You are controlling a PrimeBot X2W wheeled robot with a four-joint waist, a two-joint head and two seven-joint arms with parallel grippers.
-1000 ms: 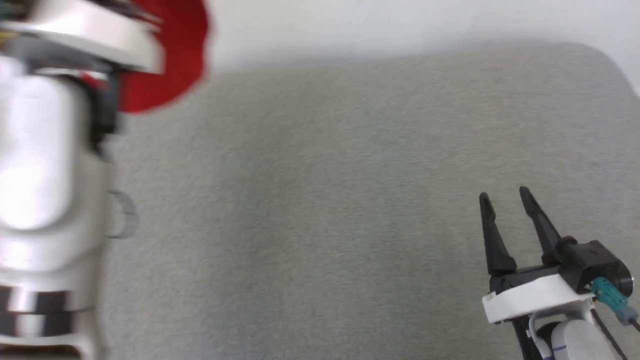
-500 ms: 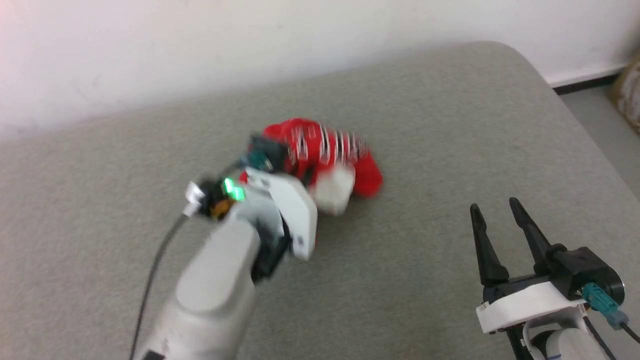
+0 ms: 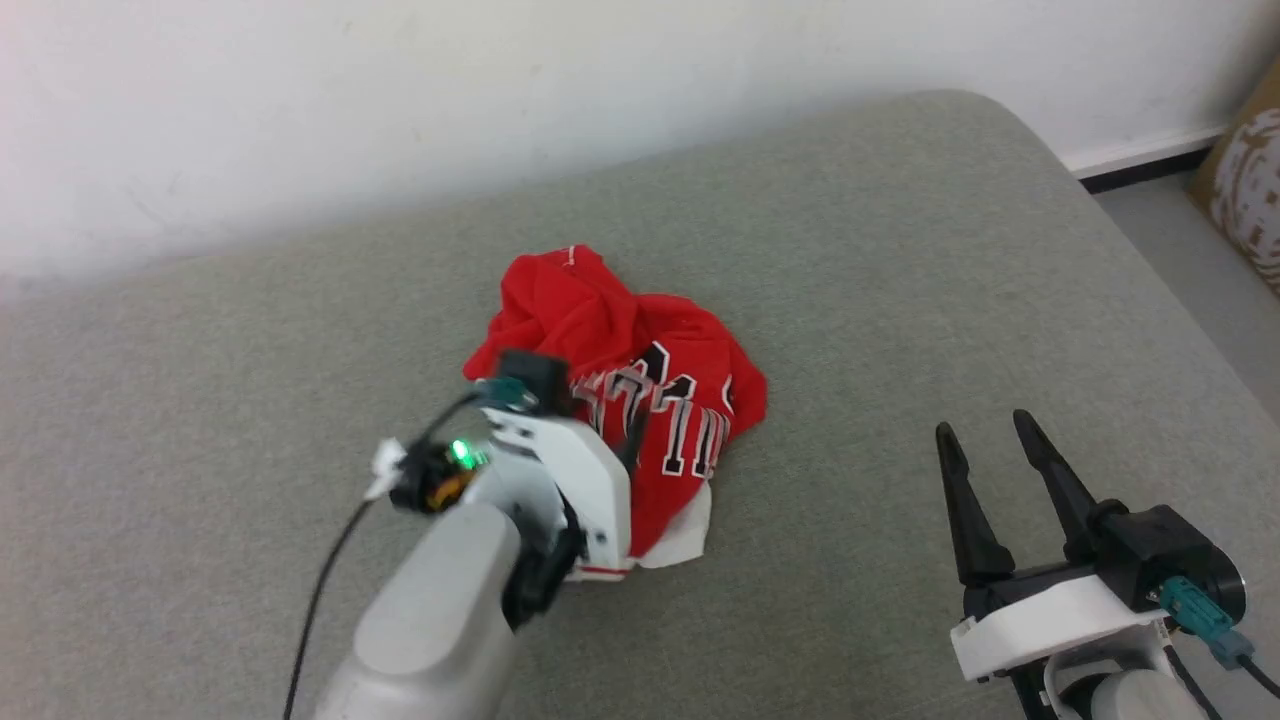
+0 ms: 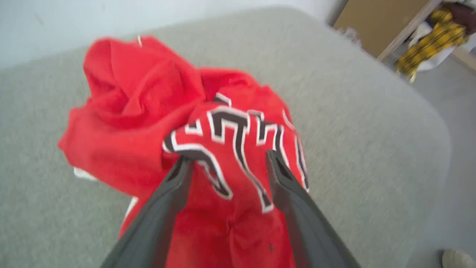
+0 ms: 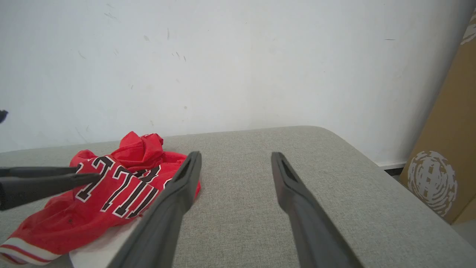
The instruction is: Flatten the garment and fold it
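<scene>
The garment lies in a crumpled red heap in the middle of the grey padded surface. Black white-outlined lettering faces up, and a red part with white-striped trim and a plain white piece stick out at its near edge. My left gripper hovers just over the lettering on the garment, open with nothing between its fingers. In the head view its wrist covers the heap's near-left part. My right gripper stands open at the lower right, apart from the cloth. The right wrist view has the garment left of the right gripper.
A white wall runs along the far edge of the surface. A brown cardboard box stands on the floor to the right, past the rounded corner. Yellow clutter and a pale shoe appear in the left wrist view.
The head camera has shifted. My left arm swung in from the left with the bunched garment, then opened; the garment now lies in a heap on the surface. The right gripper stayed open.
</scene>
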